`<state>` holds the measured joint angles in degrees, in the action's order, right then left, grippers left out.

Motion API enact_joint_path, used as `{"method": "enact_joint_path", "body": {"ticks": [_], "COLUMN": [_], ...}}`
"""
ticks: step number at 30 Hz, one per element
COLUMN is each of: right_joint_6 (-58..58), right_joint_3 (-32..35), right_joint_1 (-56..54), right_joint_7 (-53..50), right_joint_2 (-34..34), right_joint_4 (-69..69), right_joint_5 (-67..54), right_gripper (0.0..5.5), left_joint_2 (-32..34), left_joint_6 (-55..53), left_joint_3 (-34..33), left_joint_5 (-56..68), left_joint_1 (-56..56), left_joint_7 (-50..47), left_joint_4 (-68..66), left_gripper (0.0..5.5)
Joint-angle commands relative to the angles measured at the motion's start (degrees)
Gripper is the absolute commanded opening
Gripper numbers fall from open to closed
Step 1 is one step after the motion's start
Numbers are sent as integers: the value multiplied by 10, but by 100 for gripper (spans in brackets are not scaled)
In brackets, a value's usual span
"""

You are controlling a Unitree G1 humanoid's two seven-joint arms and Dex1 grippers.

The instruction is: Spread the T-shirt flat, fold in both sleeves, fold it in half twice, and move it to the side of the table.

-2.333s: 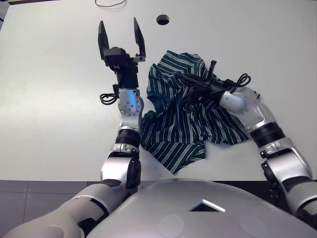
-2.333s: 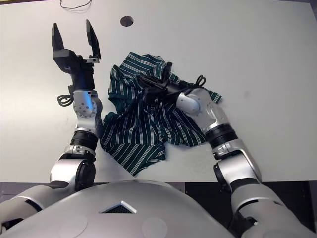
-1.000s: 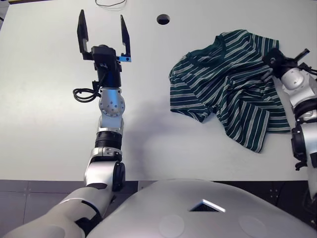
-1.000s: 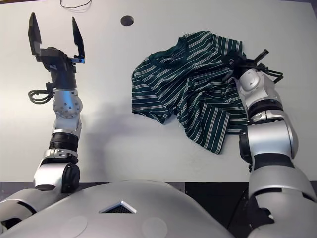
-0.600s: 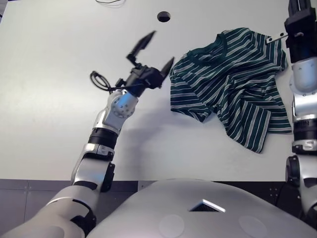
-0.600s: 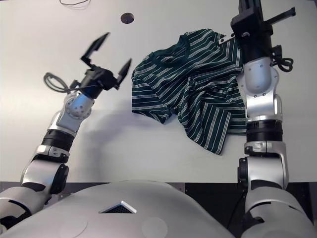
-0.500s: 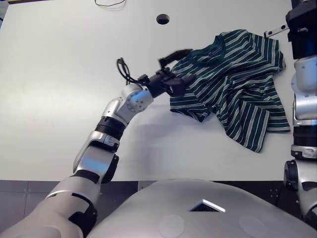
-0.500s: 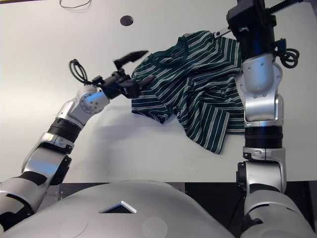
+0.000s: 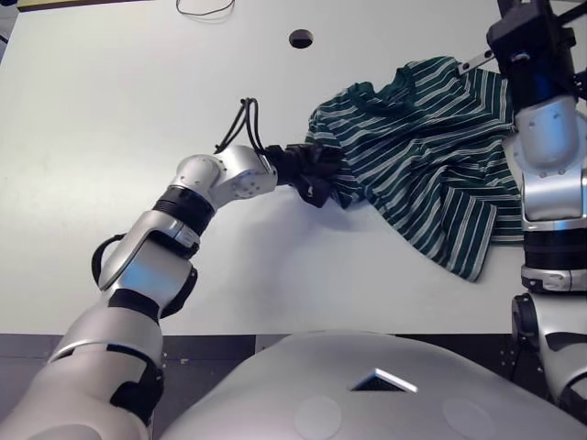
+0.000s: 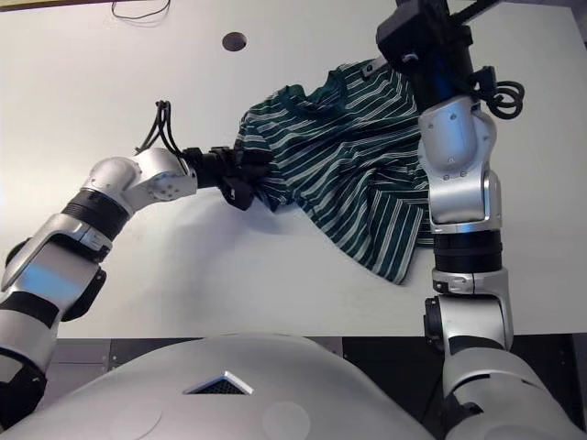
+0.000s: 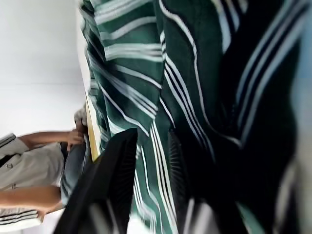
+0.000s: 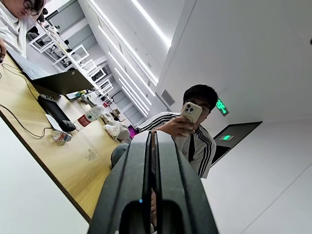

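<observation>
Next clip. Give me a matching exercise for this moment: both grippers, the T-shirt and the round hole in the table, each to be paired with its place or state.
Things:
1. left gripper
2. right gripper
3. T-shirt
4. round hole

Places or states:
A. pointing up, jaws shut on nothing
B. lying crumpled, right of centre on the table
C. at the shirt's left edge, jaws around a fold of striped fabric
D. in the far part of the tabletop, beyond the shirt's collar and to its left

Pairs: 1-C, 2-A, 3-B, 4-D
</observation>
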<state>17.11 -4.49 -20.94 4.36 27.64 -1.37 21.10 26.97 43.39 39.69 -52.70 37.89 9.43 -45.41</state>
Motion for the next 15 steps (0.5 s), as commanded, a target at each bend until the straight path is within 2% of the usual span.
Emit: {"method": "enact_joint_path", "body": {"ticks": [1, 3, 10, 15], "right_joint_6": [-10, -11, -10, -9], "right_joint_3": [-7, -10, -26, -44], "right_joint_1": [12, 19, 37, 69], "right_joint_7": [19, 25, 43, 58], "right_joint_2": [5, 2, -7, -10], "right_joint_4": [19, 21, 36, 42], "right_joint_5": [13, 15, 15, 17], "right_gripper": [10, 10, 10, 10], "left_joint_2": [105, 116, 92, 60], "left_joint_6": [-9, -5, -37, -57], "left_joint_3": [36, 40, 60, 43], "left_joint_5": [-56, -57, -73, -59], "left_joint_1": [9, 45, 128, 154], "left_joint_7": [20, 1, -86, -229], "left_joint_4": [-92, -131, -248, -270], "left_gripper": [49, 12, 12, 12]}}
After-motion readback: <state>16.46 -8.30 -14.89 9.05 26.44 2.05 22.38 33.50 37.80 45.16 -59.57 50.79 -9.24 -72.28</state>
